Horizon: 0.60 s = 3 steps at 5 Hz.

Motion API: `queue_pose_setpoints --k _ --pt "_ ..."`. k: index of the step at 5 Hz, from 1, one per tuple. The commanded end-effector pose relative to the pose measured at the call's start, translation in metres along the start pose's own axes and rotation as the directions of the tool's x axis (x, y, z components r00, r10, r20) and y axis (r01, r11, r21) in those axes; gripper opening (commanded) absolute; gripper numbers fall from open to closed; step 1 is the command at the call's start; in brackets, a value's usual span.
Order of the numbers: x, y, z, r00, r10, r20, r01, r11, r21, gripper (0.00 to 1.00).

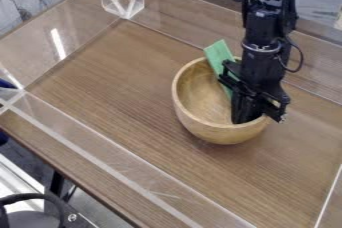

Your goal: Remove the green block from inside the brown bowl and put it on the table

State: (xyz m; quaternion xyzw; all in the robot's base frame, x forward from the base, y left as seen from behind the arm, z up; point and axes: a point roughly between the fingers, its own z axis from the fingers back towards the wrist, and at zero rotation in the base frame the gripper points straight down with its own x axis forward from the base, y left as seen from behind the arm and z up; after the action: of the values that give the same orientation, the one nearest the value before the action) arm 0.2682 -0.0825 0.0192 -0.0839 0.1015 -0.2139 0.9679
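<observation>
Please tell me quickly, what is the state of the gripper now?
Gripper: closed, low at the bowl's right side; whether it grips the green block cannot be told.

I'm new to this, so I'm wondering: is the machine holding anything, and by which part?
It can't be told: the tool is down at the bowl by the green block, its tips hidden.

Table [100, 82]: brown wood-grain, smooth, satin w/ soft sheen. Bowl [195, 109]: light tan wood, smooth rim. Walls along table's edges: clear plastic, glossy. Block [218, 56]: bright green, smooth-looking, prob. matt. Arm [262, 22]: black, mixed glossy & matt parts.
</observation>
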Motion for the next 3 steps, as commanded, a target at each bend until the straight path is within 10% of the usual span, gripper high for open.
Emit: queue_pose_setpoints --k 1,3 --pt "-0.0016 -0.0226 -0.0282 0.991 -0.107 -0.082 0.103 0.994 -0.046 0.00" --pt "-0.0017 -0.0267 -0.0297 0.989 -0.119 -0.090 0.115 0.992 -0.053 0.00"
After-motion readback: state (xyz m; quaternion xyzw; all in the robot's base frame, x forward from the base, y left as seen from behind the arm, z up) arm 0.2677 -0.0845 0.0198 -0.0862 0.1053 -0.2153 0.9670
